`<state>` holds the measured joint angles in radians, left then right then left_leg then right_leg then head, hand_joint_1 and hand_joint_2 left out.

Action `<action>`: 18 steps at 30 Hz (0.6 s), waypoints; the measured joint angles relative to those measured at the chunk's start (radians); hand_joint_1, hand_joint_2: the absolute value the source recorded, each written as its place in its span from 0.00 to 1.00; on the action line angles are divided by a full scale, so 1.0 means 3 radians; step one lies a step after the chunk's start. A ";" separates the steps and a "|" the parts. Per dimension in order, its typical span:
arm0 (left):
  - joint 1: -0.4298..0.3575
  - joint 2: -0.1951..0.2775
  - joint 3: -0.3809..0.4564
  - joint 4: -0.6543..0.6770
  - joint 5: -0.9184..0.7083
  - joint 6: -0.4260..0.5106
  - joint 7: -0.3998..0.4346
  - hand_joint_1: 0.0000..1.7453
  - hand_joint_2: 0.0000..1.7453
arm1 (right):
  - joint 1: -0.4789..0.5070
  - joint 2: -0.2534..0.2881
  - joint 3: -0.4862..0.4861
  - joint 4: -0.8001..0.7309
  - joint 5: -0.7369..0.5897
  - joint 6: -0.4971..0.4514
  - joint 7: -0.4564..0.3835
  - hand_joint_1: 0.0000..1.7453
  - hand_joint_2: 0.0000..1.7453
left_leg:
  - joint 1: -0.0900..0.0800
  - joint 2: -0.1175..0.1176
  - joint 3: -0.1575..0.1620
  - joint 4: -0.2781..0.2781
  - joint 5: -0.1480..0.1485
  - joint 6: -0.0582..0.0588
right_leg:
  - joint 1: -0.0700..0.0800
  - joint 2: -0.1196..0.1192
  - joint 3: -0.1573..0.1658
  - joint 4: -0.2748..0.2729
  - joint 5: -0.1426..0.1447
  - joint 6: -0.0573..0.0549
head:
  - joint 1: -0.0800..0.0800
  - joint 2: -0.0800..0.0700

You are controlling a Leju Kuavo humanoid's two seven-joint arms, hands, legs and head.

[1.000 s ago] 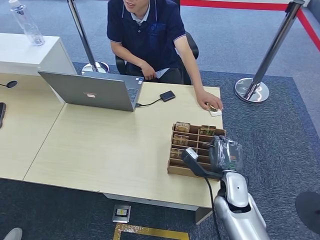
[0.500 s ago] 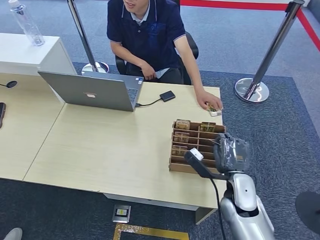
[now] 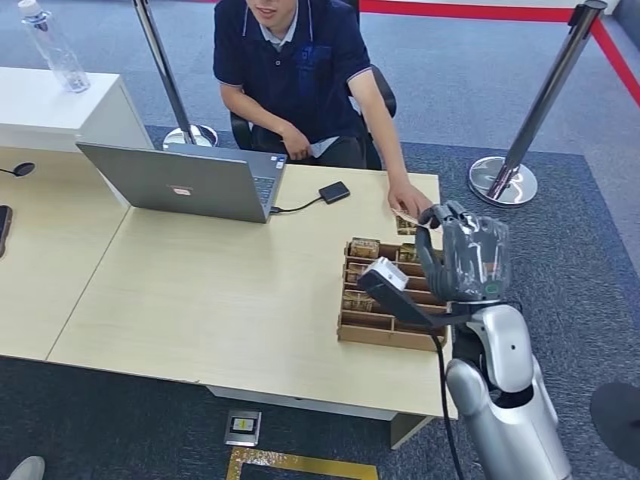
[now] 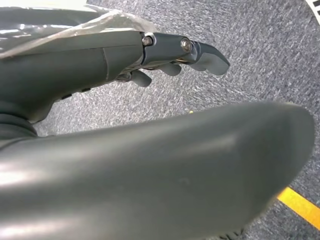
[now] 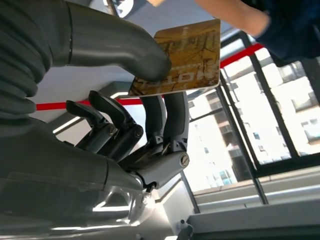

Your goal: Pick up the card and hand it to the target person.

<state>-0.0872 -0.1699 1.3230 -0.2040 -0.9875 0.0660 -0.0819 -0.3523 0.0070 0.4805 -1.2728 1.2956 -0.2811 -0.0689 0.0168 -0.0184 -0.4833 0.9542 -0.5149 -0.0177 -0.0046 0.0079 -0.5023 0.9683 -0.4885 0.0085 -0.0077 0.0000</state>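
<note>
A brown and gold card (image 5: 185, 55) is pinched between the thumb and fingers of my right hand (image 5: 113, 115). In the head view my right hand (image 3: 462, 258) is raised above the far right corner of the wooden card tray (image 3: 385, 330), its back toward me, hiding the card. The seated person (image 3: 302, 60) in a dark blue polo reaches across the table; the person's hand (image 3: 410, 200) lies on the tabletop just beyond my fingers. My left hand (image 4: 151, 150) hangs over grey carpet with its fingers stretched out and nothing in it.
The tray holds several more cards in its slots. A grey laptop (image 3: 181, 180) and a black device (image 3: 334, 192) on a cable sit on the table's far side. Stanchion bases (image 3: 504, 180) (image 3: 190, 133) stand on the carpet. A water bottle (image 3: 53, 45) is on the white cabinet.
My right hand has risen from the near side of the tray and moved forward toward the person's hand. The person's hand has shifted slightly left on the table.
</note>
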 joint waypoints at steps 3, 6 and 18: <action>-0.0011 -0.0012 0.0000 0.0003 -0.0018 -0.0001 0.0003 0.00 0.00 | -0.0297 0.0112 0.0064 0.0256 -0.0079 -0.0004 -0.0005 1.00 1.00 | 0.0000 0.0002 0.0000 0.0000 0.0003 0.0000 | 0.0000 0.0000 0.0000 0.0002 0.0001 0.0000 | 0.0000 0.0000; -0.0014 -0.0016 -0.0001 0.0009 -0.0062 -0.0008 0.0021 0.00 0.00 | -0.0599 0.0269 0.0093 0.0620 -0.0108 -0.0007 0.0068 1.00 1.00 | 0.0000 0.0004 -0.0001 0.0000 0.0004 -0.0002 | 0.0000 0.0000 -0.0003 0.0007 0.0003 -0.0002 | 0.0000 0.0000; -0.0038 -0.0016 -0.0018 0.0017 -0.0202 -0.0063 0.0087 0.00 0.00 | -0.1508 0.0846 0.0082 0.1978 -0.0112 -0.0205 0.0375 1.00 1.00 | 0.0001 0.0004 -0.0004 0.0000 0.0006 -0.0005 | 0.0001 0.0000 -0.0010 0.0009 0.0003 -0.0003 | -0.0001 0.0000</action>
<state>-0.0985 -0.1747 1.3176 -0.1988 -1.0482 0.0470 -0.0557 -0.8046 0.2608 0.5050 -0.6793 1.2618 -0.3428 0.0436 0.0170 -0.0173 -0.4845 0.9543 -0.5129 -0.0192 -0.0044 0.0079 -0.5052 0.9710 -0.4876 0.0075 -0.0080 0.0000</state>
